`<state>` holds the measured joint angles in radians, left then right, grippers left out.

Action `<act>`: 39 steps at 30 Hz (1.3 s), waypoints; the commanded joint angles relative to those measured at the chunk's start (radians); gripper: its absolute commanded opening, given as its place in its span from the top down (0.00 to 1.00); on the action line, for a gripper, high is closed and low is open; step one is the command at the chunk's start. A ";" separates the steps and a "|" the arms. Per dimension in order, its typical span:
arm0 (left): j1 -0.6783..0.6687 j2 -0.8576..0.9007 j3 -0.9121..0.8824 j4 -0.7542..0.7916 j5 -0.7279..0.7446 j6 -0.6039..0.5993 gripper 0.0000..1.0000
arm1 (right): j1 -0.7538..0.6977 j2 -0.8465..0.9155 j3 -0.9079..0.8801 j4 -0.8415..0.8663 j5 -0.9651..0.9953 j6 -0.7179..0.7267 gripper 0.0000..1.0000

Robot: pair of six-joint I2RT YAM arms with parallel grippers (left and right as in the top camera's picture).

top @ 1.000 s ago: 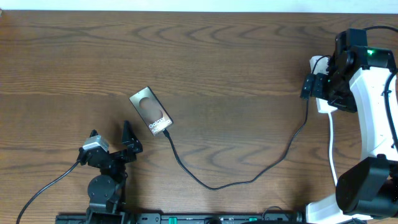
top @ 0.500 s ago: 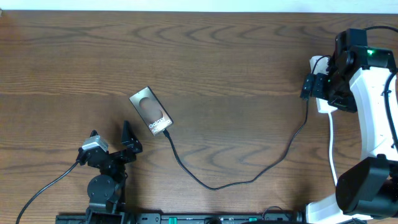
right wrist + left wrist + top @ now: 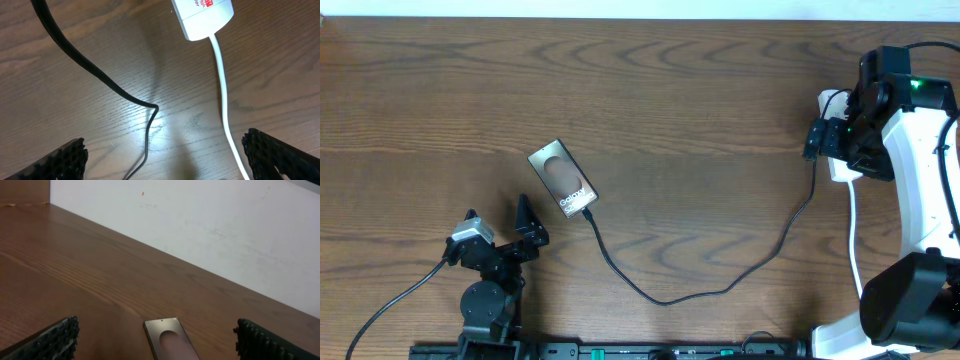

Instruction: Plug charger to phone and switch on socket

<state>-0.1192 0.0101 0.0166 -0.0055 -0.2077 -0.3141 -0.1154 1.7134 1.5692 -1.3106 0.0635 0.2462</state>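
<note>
right claw [image 3: 164, 142] is hanging released, the narrow white plastic power-strip socket [image 3: 205, 17] lying just ahead of it; light, rigid, likely sliding, it is needing a downward press, not a pinch; left claw [image 3: 156, 327] released too

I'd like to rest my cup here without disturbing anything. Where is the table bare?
Bare: the far strip of table beyond the phone, and the middle between phone and socket, beyond the charger's loop. Crowded: the socket under the right arm, and beside the left claw.
</note>
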 commanded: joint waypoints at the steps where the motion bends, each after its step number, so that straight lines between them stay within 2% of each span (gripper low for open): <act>1: 0.005 -0.006 -0.013 -0.050 -0.003 -0.001 0.02 | 0.005 -0.028 -0.002 0.002 0.005 0.016 0.01; 26: 0.005 -0.006 -0.013 -0.050 -0.003 -0.001 0.02 | 0.005 -0.030 -0.002 0.023 0.039 0.008 0.01; 29: 0.005 -0.006 -0.013 -0.050 -0.003 -0.001 0.02 | 0.008 -0.045 -0.018 0.122 0.023 0.008 0.01; 32: 0.005 -0.006 -0.013 -0.050 -0.003 -0.001 0.02 | 0.027 -0.100 -0.092 0.310 -0.021 0.008 0.01; 39: 0.005 -0.006 -0.013 -0.050 -0.003 -0.001 0.02 | 0.109 -0.328 -0.446 0.816 -0.044 0.008 0.01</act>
<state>-0.1192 0.0101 0.0212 -0.0124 -0.2077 -0.3145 -0.0368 1.4719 1.2377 -0.5808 0.0345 0.2459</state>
